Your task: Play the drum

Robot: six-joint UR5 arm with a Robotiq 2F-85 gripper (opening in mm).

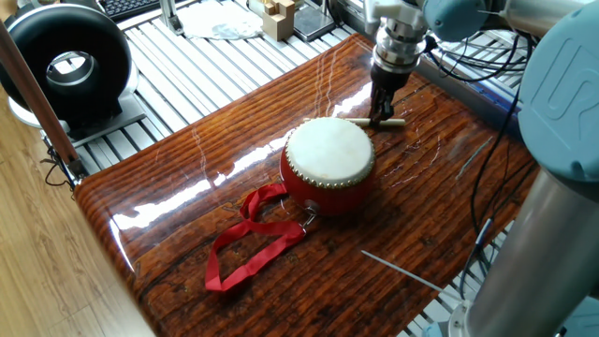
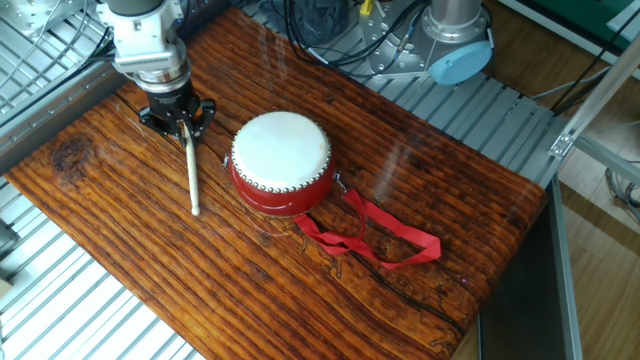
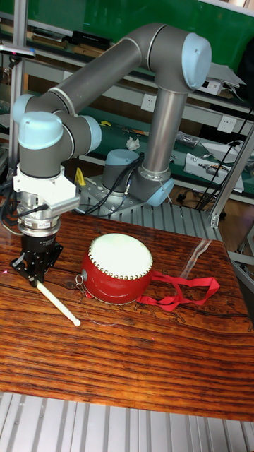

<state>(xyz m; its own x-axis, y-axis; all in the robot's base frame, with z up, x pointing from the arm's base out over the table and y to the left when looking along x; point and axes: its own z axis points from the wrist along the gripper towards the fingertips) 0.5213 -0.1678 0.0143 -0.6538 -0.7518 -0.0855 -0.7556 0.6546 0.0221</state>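
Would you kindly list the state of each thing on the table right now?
Claw: shut on the stick, low over the table.
Stick: held by one end, beside the drum.
Drum: upright, skin up, untouched.
Ribbon strap: slack on the table.

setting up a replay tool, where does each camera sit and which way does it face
One fixed view: high, beside the arm's near links, looking down across the table at the drum; hand beyond it.
The other fixed view: high, opposite side, facing the robot's base; hand at left.
Tall fixed view: raised, frontal; whole arm shows.
All show the drum, the stick.
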